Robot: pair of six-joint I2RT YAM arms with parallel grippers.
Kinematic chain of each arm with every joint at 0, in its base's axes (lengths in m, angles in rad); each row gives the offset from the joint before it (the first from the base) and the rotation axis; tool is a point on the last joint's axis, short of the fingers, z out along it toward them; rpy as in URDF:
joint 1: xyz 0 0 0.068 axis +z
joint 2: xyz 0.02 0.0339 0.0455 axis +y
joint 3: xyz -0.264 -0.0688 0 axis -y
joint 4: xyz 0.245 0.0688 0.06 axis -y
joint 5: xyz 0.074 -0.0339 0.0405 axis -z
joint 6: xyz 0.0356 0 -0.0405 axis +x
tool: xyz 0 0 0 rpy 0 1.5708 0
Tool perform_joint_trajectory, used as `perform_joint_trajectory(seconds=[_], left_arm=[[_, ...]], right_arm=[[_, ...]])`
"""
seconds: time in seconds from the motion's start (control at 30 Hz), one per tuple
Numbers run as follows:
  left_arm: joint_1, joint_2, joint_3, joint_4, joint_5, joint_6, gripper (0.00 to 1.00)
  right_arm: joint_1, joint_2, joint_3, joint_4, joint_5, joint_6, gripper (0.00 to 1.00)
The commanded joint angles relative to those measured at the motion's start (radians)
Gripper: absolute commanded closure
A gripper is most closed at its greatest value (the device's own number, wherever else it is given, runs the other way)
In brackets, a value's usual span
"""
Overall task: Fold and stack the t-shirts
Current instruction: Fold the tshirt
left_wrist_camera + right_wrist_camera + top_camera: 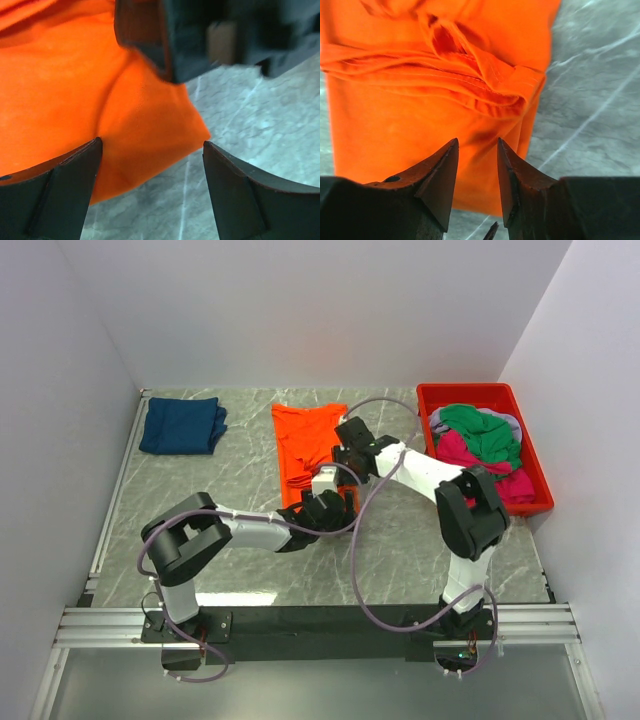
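Observation:
The bright orange t-shirt point(300, 435) lies partly folded on the marble table at centre back. My left gripper point(322, 506) hovers over its near right corner, and in the left wrist view its fingers point(152, 143) stand wide open with the orange corner point(150, 125) between them, ungripped. My right gripper point(342, 454) is just beyond it over the shirt's right edge. The right gripper point(477, 142) is open above the orange cloth point(395, 115), with a bunched sleeve fold point(470, 85) ahead. A folded navy t-shirt point(182, 425) lies at back left.
A red plastic bin point(530, 455) at the back right holds crumpled green point(485, 430), pink point(470, 452) and grey shirts. The right arm's dark wrist point(200, 35) fills the top of the left wrist view. White walls close the table on three sides.

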State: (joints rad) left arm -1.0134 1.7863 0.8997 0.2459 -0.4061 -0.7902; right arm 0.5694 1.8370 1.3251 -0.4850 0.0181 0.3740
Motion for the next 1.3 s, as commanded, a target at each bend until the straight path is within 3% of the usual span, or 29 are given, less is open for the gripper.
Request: perform_joint_trajectory(seconds=[0.0, 0.23, 0.63, 0.73, 1.03, 1.27], left_arm=[[-0.007, 0.005, -0.019, 0.044, -0.005, -0.015, 0.12], [-0.02, -0.021, -0.08, 0.036, -0.002, -0.023, 0.12], [-0.082, -0.077, -0.238, 0.029, -0.037, -0.084, 0.12], [-0.111, -0.108, -0.254, 0.006, -0.053, -0.104, 0.12], [-0.212, -0.206, -0.154, -0.131, -0.112, -0.098, 0.1], [-0.218, -0.373, -0.076, -0.221, -0.197, -0.054, 0.01]], right_arm=[[0.001, 0.045, 0.036, 0.003, -0.038, -0.02, 0.56], [-0.002, 0.148, 0.12, -0.056, 0.042, -0.021, 0.56], [-0.051, 0.344, 0.439, -0.19, 0.166, -0.047, 0.56], [-0.057, 0.363, 0.444, -0.19, 0.166, -0.052, 0.56], [-0.059, 0.177, 0.307, -0.127, 0.138, -0.038, 0.56], [-0.046, -0.1, 0.116, -0.083, 0.106, -0.014, 0.56]])
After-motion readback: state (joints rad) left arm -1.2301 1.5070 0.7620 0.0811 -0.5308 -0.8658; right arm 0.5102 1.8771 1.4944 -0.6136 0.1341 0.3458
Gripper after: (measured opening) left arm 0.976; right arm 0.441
